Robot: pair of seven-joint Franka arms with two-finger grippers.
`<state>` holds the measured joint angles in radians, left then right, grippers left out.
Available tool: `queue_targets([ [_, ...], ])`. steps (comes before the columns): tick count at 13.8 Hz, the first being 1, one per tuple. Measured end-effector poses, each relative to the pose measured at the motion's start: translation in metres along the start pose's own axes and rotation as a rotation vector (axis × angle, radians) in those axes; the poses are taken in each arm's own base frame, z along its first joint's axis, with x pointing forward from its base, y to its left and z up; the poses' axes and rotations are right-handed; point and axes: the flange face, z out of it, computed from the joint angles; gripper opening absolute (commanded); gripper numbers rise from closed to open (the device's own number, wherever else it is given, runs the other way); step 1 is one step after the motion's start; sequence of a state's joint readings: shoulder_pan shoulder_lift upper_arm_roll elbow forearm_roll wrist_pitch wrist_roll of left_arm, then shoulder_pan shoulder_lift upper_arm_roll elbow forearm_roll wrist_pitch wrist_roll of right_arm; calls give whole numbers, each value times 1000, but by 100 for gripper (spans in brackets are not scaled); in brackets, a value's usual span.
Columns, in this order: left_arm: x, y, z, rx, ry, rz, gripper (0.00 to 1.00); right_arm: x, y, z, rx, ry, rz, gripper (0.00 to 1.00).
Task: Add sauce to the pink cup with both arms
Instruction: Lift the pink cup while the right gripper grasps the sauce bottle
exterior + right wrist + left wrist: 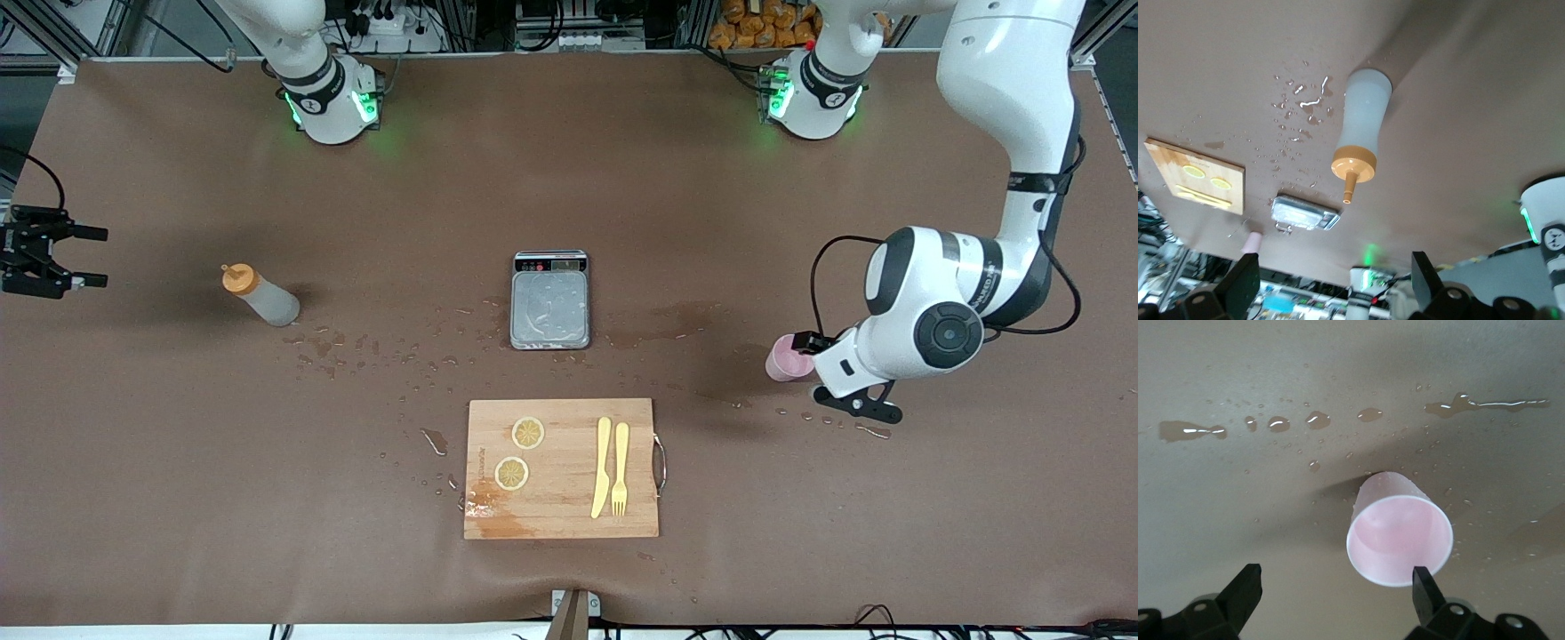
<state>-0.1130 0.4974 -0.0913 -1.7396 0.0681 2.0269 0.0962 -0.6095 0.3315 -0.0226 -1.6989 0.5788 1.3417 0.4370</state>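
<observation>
Both grippers are open wide and hold nothing. Left gripper [1335, 590] hangs low just beside the pink cup [788, 358], with one finger [1425, 587] near the rim, maybe touching it. That cup stands upright toward the left arm's end of the table [569, 178] and looks empty inside. Its arm bends down from above.

Right gripper [53, 258] waits at the right arm's end, fingers pointing sideways toward the sauce bottle [260, 295]. This bottle stands up, well apart from the gripper, orange cap on. Between bottle and cup sits a grey scale [550, 300], with water drops [356, 347] around. Nearer the camera lies a wooden cutting board [562, 468].
</observation>
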Motion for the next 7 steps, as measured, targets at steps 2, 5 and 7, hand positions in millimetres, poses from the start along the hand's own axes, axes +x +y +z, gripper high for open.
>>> queue_targets([
  [2, -2, 2, 15, -2, 0, 8, 100, 16, 17, 17, 44, -70, 42, 100],
  [5, -5, 4, 30, -5, -14, 14, 100, 47, 41, 46, 95, -155, 113, 100],
  [7, -4, 4, 42, -8, -25, 30, 36, 66, 52, 64, 103, -185, 151, 100],
])
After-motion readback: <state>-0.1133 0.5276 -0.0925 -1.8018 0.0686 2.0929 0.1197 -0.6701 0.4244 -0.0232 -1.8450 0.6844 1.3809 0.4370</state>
